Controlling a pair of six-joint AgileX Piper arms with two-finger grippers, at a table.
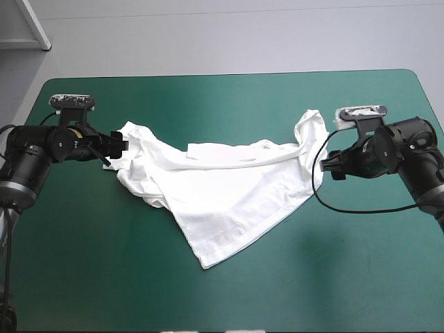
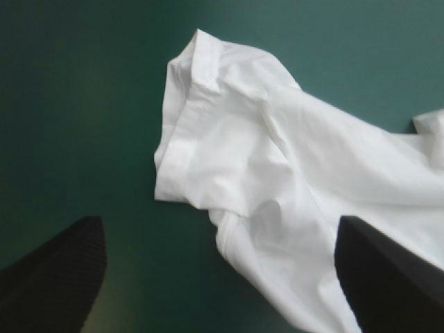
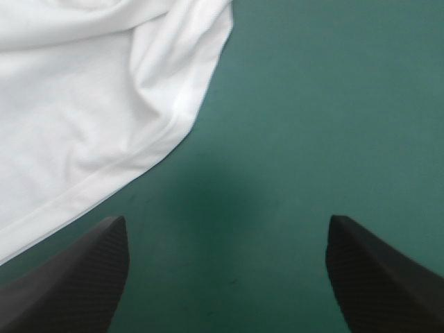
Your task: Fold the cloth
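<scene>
One T-shirt [image 1: 229,187] between left gripper [image 1: 114,151] and right gripper [image 1: 331,165], fingers [image 3: 69,277] apart.

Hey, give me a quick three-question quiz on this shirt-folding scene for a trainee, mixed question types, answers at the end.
1. True or false: the T-shirt lies folded in a neat bundle on the table.
2. The left gripper is: A) open, B) shut on the T-shirt, C) out of sight.
3. Fill in: the right gripper is open, and between its fingers shows only bare ____, no cloth.
Key: 1 false, it lies spread out and rumpled; 2 A; 3 table.
</scene>
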